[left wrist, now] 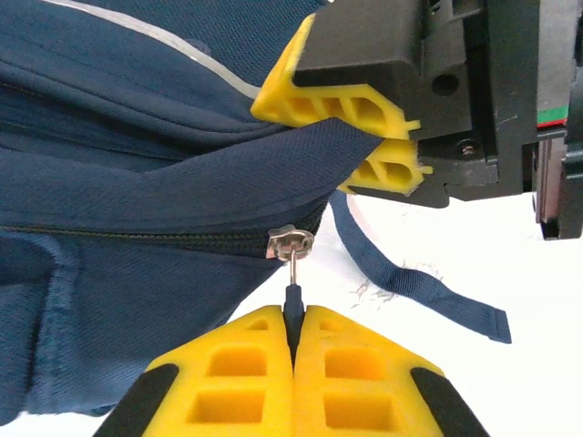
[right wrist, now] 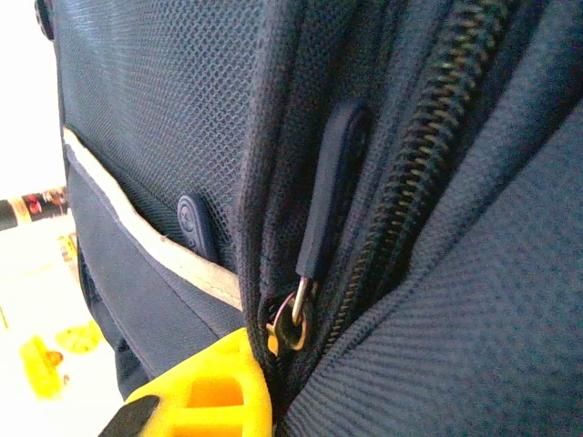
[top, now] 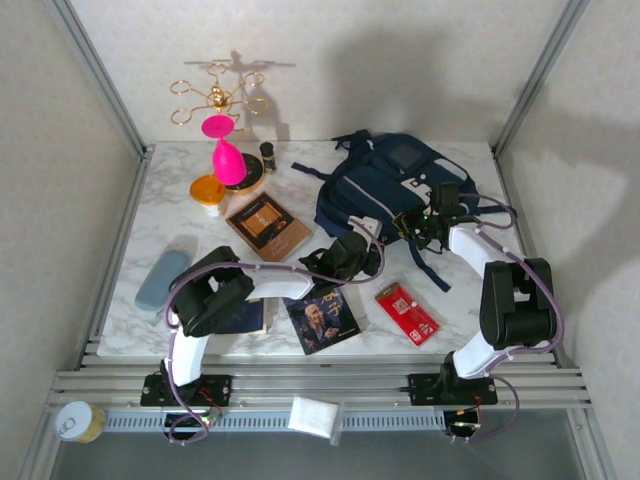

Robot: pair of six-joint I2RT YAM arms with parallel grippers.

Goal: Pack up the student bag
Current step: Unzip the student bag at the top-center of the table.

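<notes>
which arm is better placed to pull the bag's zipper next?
Left. Its pincer is already shut on the zipper pull. The right pincer clamps a fold of the bag just above the slider, so it probably suits bracing better.

The top external camera sits above and behind the arm bases. It looks down and forward and sees the whole student bag (top: 395, 185) from far away. The left wrist camera is very near the bag's edge and faces along the left gripper (left wrist: 293, 319), which pinches a zipper pull (left wrist: 293, 293). The right wrist camera is almost against the bag's fabric, beside a zipper. The left wrist and top views both show the right gripper (left wrist: 314, 141) gripping the bag.
</notes>
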